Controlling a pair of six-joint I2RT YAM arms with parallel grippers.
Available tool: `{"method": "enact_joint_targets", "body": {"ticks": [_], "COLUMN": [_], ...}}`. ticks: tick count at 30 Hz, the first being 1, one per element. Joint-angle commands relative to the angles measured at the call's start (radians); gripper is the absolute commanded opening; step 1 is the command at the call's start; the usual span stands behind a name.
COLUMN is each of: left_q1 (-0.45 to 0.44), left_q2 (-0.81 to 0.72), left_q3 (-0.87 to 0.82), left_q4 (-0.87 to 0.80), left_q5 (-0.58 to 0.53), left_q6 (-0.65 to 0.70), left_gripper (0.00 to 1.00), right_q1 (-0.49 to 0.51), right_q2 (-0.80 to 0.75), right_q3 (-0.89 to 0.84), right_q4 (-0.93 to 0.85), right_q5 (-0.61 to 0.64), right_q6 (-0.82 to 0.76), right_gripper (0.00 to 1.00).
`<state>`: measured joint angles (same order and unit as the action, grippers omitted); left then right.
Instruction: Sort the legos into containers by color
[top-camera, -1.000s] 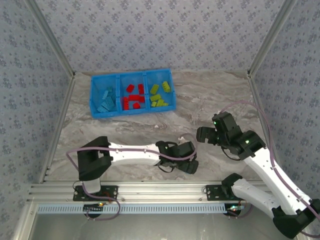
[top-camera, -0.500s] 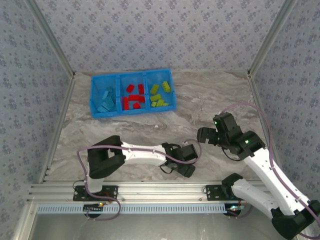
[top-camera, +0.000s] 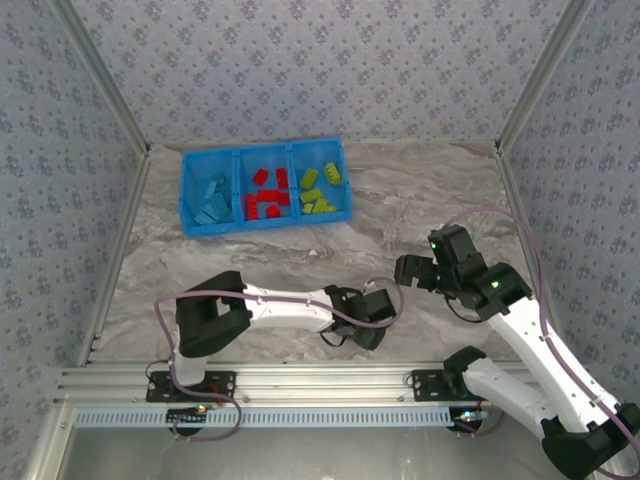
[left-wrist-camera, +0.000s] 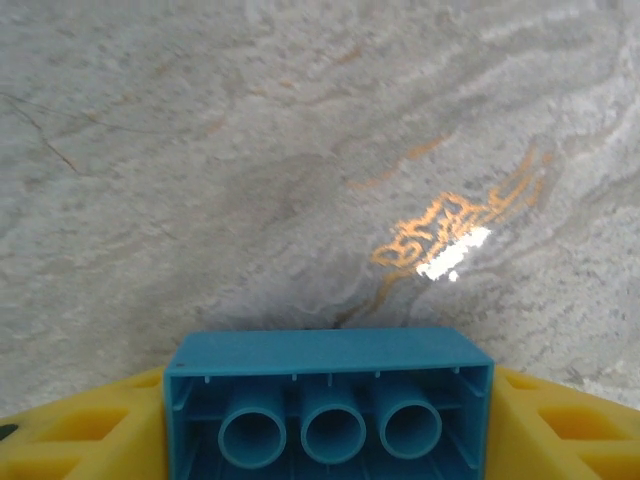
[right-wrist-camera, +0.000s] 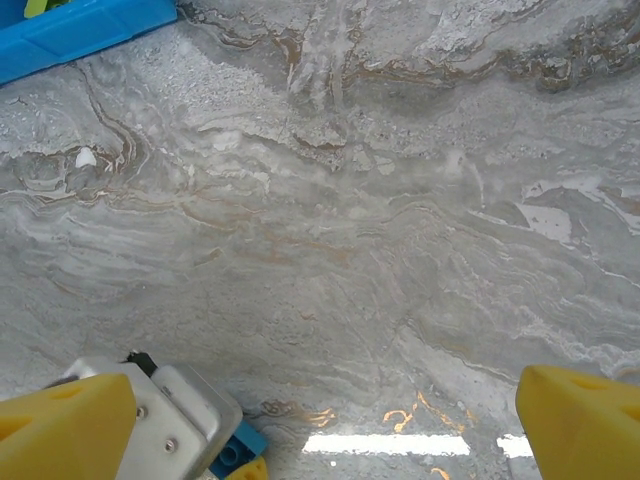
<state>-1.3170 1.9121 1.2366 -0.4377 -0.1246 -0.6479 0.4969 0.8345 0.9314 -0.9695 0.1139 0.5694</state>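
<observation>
Grasping a blue brick (left-wrist-camera: 320, 352), the left pincer (left-wrist-camera: 328, 420) sits near the worktop's (top-camera: 250, 270) front edge, just ahead of the metal rail (top-camera: 300, 375). Its yellow fingers (left-wrist-camera: 80, 430) lie flush on both ends of the brick with no gap, and the hollow underside faces the wrist camera. Can't tell if the brick touches the worktop.

Right pincer (right-wrist-camera: 325, 385) is released: fingers spread wide, nothing between them. It's just right of the left one, not touching.

Tray (top-camera: 265, 226) sits far back left, near the rear wall, well apart from both pincers. Compartments hold blue bricks (top-camera: 212, 200) left, red bricks (top-camera: 265, 195) middle and green bricks (top-camera: 318, 190) right. Bare marble runs from the tray's near rim to the pincers, and the worktop's right half is open up to the side wall.
</observation>
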Motion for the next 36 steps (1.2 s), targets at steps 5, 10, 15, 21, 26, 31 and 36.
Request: {"method": "enact_joint_targets", "body": {"ticks": [5,10,15,21,26,31,36], "left_q1": [0.150,0.382,0.707,1.117,1.277,1.305,1.306], "left_q2": [-0.275,-0.529,-0.697,-0.661,-0.447,-0.199,-0.072], "left_q3": [-0.195,-0.300,-0.299,-0.221,-0.074,0.187,0.375], "left_q4": [0.012,0.094,0.061,0.044,0.094,0.033,-0.054], "left_q5": [-0.081,0.003,0.026,0.062,0.108,0.125,0.062], "left_q6": [-0.033,-0.044,-0.006,0.053,0.066,0.085,0.080], "left_gripper": [0.61,0.62,0.62,0.62,0.62,0.67,0.78], "right_q1": [-0.010,-0.003,0.057,0.098,0.103,0.108,0.109], "right_q2": [-0.019,-0.017,-0.003,0.017,0.014,0.010,-0.004], "right_q3": [-0.017,-0.065,-0.129,-0.108,-0.103,-0.101,-0.098], "right_q4": [0.060,0.248,0.496,0.506,0.487,0.460,0.438], "right_q5": [-0.143,-0.405,-0.524,-0.441,-0.412,-0.384,-0.363], "right_q6": [-0.003,0.020,0.101,0.083,0.076,0.075,0.078], "right_gripper": [1.00,0.98,0.97,0.98,0.98,0.98,0.99]}}
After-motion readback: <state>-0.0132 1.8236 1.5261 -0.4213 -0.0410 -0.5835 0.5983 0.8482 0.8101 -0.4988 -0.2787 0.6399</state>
